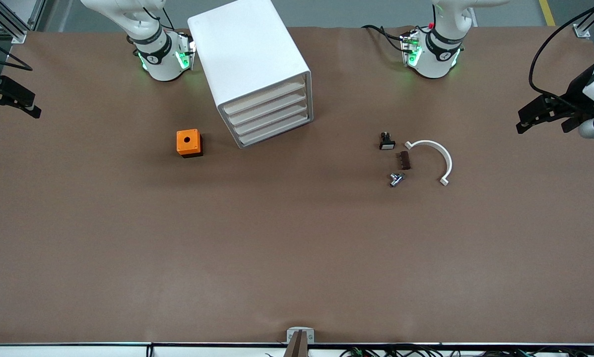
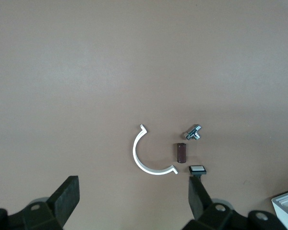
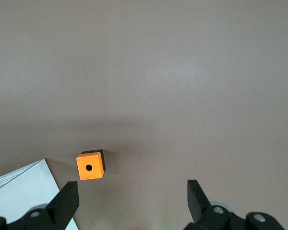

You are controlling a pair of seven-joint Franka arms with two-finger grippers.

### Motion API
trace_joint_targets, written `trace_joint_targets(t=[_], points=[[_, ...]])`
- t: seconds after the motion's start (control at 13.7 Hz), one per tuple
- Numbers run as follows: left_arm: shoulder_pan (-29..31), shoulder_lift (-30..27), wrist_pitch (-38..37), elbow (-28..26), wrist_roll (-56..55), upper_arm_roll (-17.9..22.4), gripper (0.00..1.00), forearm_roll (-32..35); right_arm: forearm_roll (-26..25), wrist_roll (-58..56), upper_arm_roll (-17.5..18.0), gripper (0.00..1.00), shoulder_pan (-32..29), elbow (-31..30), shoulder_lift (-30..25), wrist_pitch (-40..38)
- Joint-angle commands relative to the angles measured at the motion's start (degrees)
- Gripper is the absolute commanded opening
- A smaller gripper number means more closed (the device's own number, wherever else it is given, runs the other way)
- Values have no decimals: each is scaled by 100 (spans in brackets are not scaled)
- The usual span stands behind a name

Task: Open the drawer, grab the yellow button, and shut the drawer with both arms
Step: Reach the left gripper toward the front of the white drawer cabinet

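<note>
Front view: one cabinet point(image 1: 257, 64), four drawers shut | left gripper point(image 2: 134, 201), right gripper point(image 3: 133, 201): jaws wide, empty

table point(image 1: 297, 258): brown matte top, evenly lit | floor point(image 1: 356, 12): grey, along the table's base-side edge, yellow line point(image 1: 547, 12) near the left arm's corner | aluminium frame post point(image 1: 9, 20) at the right arm's corner
</note>
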Motion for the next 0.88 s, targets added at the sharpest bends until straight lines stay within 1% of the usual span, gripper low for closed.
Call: trace_joint_targets(t=[0.0,0.22,0.29,0.44,0.8], points=[[-3,31,-101,99,113,-23,100,30,52,103,10,100,15,-92,-116,33],[58,57,-101,100,78,3,100,-180,139,104,2,100,6,-92,-116,42],[67,92,-101,91,78,21,100,-189,218,104,-7,100,-11,-92,-116,42],[67,128,-101,82,104,29,100,-181,219,104,-7,100,-12,-92,-116,51],[-47,777,-13,100,-27,-5,100,-207,202,86,-7,100,-12,-92,-116,51]])
